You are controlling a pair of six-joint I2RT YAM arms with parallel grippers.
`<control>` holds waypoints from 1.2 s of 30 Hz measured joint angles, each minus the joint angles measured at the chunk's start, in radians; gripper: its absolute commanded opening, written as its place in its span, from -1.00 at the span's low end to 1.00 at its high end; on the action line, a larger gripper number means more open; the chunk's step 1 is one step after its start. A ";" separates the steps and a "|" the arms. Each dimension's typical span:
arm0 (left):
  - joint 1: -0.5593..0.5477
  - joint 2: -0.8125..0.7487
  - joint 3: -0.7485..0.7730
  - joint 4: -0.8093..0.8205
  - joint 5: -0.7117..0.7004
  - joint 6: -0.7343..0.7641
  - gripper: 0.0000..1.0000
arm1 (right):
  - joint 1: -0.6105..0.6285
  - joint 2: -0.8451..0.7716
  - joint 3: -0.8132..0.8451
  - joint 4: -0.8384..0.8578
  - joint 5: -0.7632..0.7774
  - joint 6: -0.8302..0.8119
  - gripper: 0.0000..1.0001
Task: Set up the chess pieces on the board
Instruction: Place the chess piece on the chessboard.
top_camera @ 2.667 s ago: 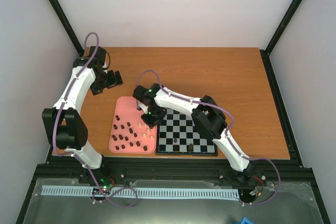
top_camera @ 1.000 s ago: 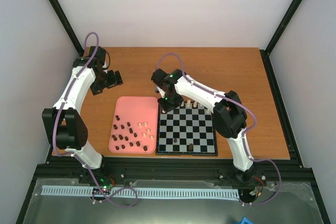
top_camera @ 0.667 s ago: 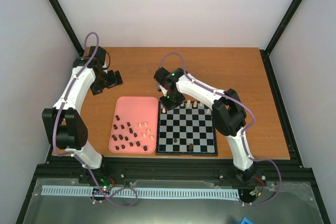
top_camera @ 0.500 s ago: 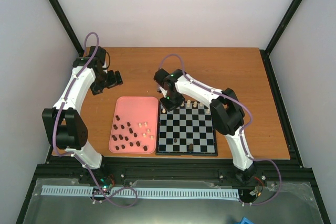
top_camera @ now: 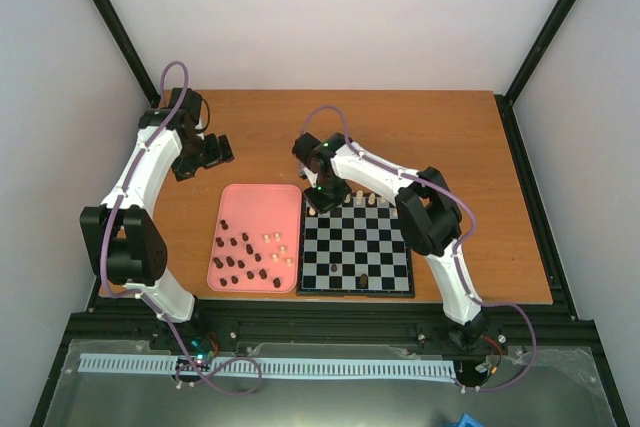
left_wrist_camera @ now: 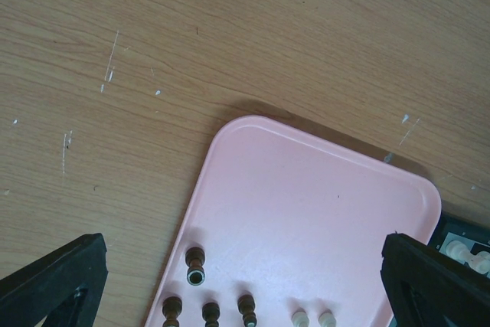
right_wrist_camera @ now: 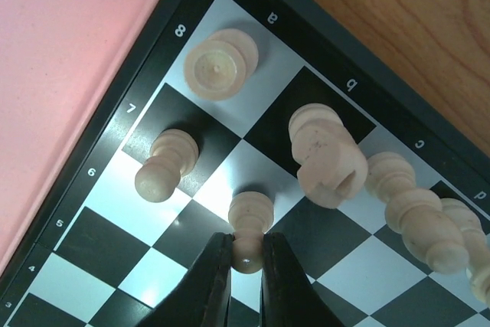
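My right gripper (right_wrist_camera: 246,254) is shut on the round head of a cream pawn (right_wrist_camera: 251,216), which stands upright on a white square in the far left corner of the board (right_wrist_camera: 99,243). Another cream pawn (right_wrist_camera: 164,166) stands one square to the left. More cream pieces (right_wrist_camera: 220,63) fill the back row. In the top view my right gripper (top_camera: 322,197) is over that corner of the board (top_camera: 356,293). Two dark pieces (top_camera: 331,268) stand near its front edge. My left gripper (top_camera: 205,152) hangs open beyond the pink tray, holding nothing.
The pink tray (top_camera: 255,205) lies left of the board, with several dark pieces (top_camera: 238,257) and a few cream pieces (top_camera: 277,245) in its near half. The left wrist view shows the tray's far corner (left_wrist_camera: 306,189) and bare wooden table (left_wrist_camera: 191,51).
My right gripper has moved from the tray's right edge to the board's far left corner with the cream pawn. The left arm has not moved.
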State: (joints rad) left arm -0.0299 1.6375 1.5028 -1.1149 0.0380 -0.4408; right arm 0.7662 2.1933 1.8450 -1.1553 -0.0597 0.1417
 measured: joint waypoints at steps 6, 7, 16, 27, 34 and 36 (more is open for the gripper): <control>0.000 0.000 0.000 0.000 -0.007 0.000 1.00 | -0.003 0.018 0.023 0.001 0.000 -0.004 -0.93; 0.000 0.000 0.000 0.000 -0.008 0.000 1.00 | -0.004 0.021 0.027 0.001 0.000 -0.004 -0.93; 0.000 0.000 0.000 0.000 -0.009 0.000 1.00 | -0.006 0.031 0.032 -0.001 0.000 -0.007 -0.77; 0.000 0.004 0.000 0.000 -0.009 0.000 1.00 | -0.007 0.031 0.032 -0.001 0.000 -0.011 -0.33; 0.000 0.004 0.000 0.000 -0.009 0.000 1.00 | -0.006 0.006 0.032 -0.024 -0.003 -0.002 -0.07; 0.000 0.004 0.000 0.000 -0.009 0.000 1.00 | -0.006 -0.019 0.032 -0.032 -0.005 0.001 -0.02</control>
State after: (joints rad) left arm -0.0299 1.6413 1.5032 -1.1149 0.0288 -0.4404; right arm 0.7601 2.1746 1.8774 -1.1877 -0.0647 0.1429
